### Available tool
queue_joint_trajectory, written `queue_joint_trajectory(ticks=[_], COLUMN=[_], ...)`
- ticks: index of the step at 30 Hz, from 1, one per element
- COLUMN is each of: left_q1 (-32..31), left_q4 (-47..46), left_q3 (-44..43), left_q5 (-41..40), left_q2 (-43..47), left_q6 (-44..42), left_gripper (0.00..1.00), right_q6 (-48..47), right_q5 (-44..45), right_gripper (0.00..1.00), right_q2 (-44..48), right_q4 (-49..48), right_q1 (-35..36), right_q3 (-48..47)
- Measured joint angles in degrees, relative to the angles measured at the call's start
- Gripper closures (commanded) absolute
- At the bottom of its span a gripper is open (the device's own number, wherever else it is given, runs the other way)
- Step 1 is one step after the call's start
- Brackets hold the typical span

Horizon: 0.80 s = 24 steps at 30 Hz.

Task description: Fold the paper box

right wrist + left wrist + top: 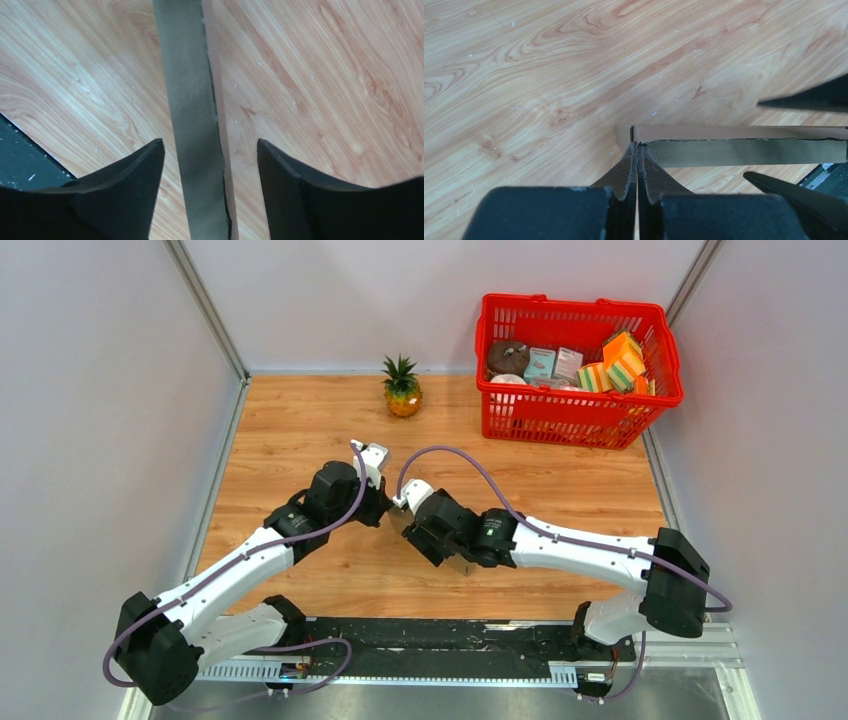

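The paper box is a thin brown cardboard piece held edge-on above the wooden table between my two grippers. In the top view only small bits of the box (400, 524) show under the wrists. In the left wrist view the box (734, 145) runs to the right as a long strip. My left gripper (638, 150) is shut, pinching the box's near corner. In the right wrist view the box (192, 100) passes between the fingers of my right gripper (210, 147), which is open with a gap on each side. In the top view the left gripper (384, 508) and right gripper (406, 514) almost meet.
A red basket (500, 410) with small colourful packages stands at the back right. A toy pineapple (402, 388) stands at the back middle. A black rail (450, 640) runs along the near edge. Grey walls close in both sides.
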<state>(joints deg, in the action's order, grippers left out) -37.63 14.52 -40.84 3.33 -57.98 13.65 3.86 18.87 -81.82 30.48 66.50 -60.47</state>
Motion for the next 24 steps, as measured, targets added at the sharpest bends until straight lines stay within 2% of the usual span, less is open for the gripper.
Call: queue_joint_trajectory(ticks=[1, 4, 8, 10, 13, 17, 19, 20, 24], left_q1=[0.00, 0.00, -0.02, -0.02, -0.02, -0.02, -0.02, -0.02, -0.13], left_q4=[0.00, 0.39, 1.22, 1.51, 1.70, 2.56, 2.97, 3.04, 3.26], left_q3=[0.00, 0.00, -0.17, -0.26, -0.28, -0.59, -0.81, -0.87, -0.90], left_q5=[-0.07, -0.46, -0.85, -0.87, -1.09, -1.84, -2.01, -2.05, -2.14], left_q2=[0.00, 0.00, 0.00, 0.00, 0.00, 0.00, -0.04, -0.09, -0.15], left_q6=[0.13, 1.03, 2.97, 3.89, 4.92, 5.99, 6.49, 6.71, 7.48], left_gripper=[1.00, 1.00, 1.00, 1.00, 1.00, 1.00, 1.00, 1.00, 1.00], right_q6=[0.59, 3.65, 10.08, 13.42, 19.71, 27.21, 29.75, 30.82, 33.53], right_q5=[0.15, 0.55, 1.07, 1.05, 0.63, -0.50, -1.22, -1.49, -2.82], right_gripper=[0.15, 0.11, 0.09, 0.12, 0.19, 0.38, 0.42, 0.50, 0.61], right_q2=[-0.09, -0.09, 0.55, 1.86, 4.24, 7.87, 10.49, 11.80, 16.72], right_q4=[0.52, 4.15, 11.32, 14.67, 19.98, 25.59, 26.88, 27.28, 28.13], right_q1=[-0.02, -0.22, -0.39, -0.55, -0.70, -0.96, -1.07, -1.11, -1.77], right_q3=[-0.11, -2.10, -7.26, -8.79, -10.03, -9.46, -8.22, -7.56, -4.87])
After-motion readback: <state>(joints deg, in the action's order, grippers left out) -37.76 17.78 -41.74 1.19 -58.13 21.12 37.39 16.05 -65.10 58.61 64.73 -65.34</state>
